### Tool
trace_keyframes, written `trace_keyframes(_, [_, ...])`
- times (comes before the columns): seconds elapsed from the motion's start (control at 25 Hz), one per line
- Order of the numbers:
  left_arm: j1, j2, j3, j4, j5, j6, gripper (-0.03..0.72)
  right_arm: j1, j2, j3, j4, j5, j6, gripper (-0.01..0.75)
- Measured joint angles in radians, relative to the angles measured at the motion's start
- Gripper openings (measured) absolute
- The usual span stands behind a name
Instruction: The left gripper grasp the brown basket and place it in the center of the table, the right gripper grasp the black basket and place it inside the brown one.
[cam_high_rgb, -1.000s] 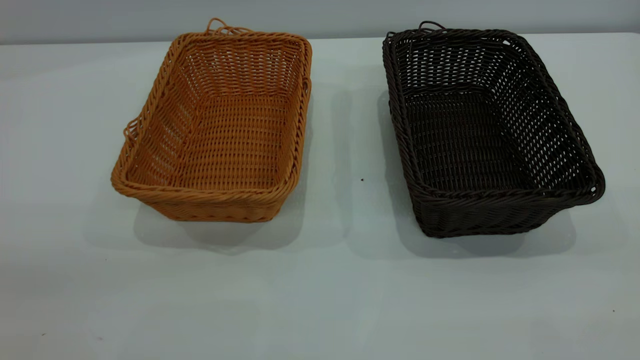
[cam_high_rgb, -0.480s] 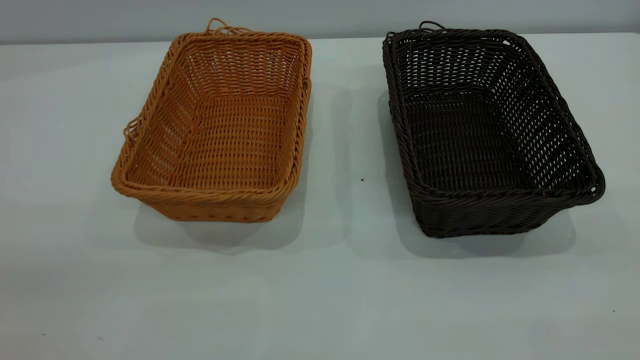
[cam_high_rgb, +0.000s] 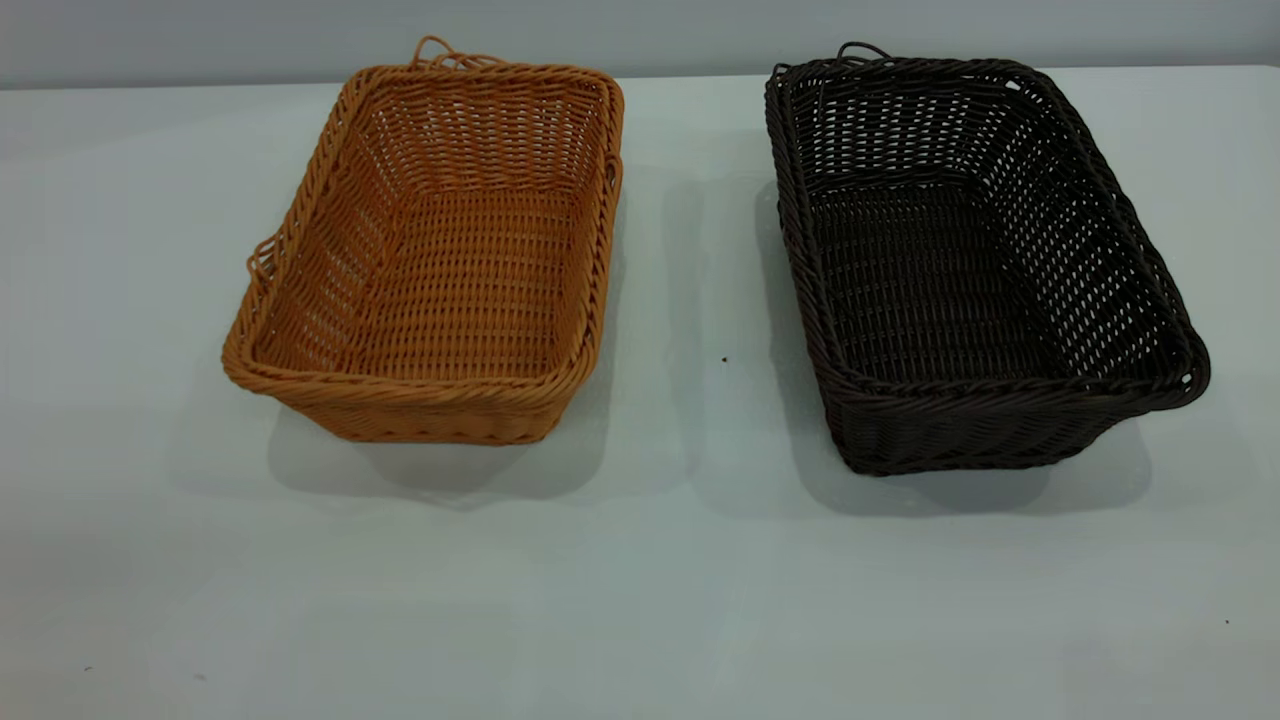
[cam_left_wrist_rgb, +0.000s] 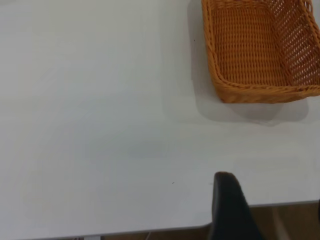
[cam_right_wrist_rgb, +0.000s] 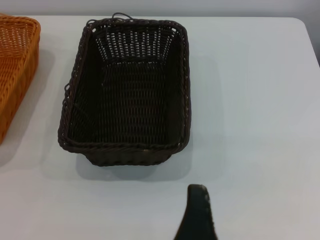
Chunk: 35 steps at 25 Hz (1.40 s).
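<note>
Neither gripper appears in the exterior view; each shows only as a single dark finger in its own wrist picture. Of the left gripper (cam_left_wrist_rgb: 231, 210) one black finger is seen, over the near table edge and well apart from the brown basket (cam_high_rgb: 430, 250); whether its jaws stand wide or narrow cannot be told from that sliver. Of the right gripper (cam_right_wrist_rgb: 197, 215) likewise one black finger is seen, hanging above bare table just short of the near end of the black basket (cam_high_rgb: 970, 260), touching nothing, and its spread cannot be told either. On the table (cam_high_rgb: 660, 580) the two baskets stand upright side by side, apart, with a strip of pale surface and a tiny dark speck between them. Seen from the exterior camera, the brown basket sits at left, turned slightly askew, with small loose loops at its far rim and at its left side. At right sits the black basket, with a loop, perhaps two, at its far rim. Both are empty inside, and both cast soft shadows toward the near side of the table.
</note>
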Motion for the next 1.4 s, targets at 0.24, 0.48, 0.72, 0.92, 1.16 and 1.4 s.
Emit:
trace_keyframes(0.24, [0.000, 0.000, 0.000, 0.000, 0.000, 0.000, 0.372, 0.000, 0.000, 0.000, 0.000, 0.000, 0.000, 0.520])
trace_keyframes(0.48, [0.000, 0.000, 0.000, 0.000, 0.000, 0.000, 0.372, 0.000, 0.000, 0.000, 0.000, 0.000, 0.000, 0.520])
trace_keyframes(0.72, [0.000, 0.000, 0.000, 0.000, 0.000, 0.000, 0.372, 0.000, 0.000, 0.000, 0.000, -0.001, 0.001, 0.520])
trace_keyframes(0.92, [0.000, 0.006, 0.000, 0.018, 0.000, -0.018, 0.372, 0.000, 0.036, 0.000, 0.009, -0.004, 0.004, 0.519])
trace_keyframes(1.16, [0.000, 0.245, -0.055, 0.072, -0.092, -0.046, 0.375, 0.000, 0.344, -0.018, 0.161, -0.097, -0.024, 0.567])
trace_keyframes(1.4, [0.000, 0.635, -0.132, 0.074, -0.298, 0.033, 0.464, 0.000, 0.714, -0.021, 0.351, -0.300, -0.210, 0.595])
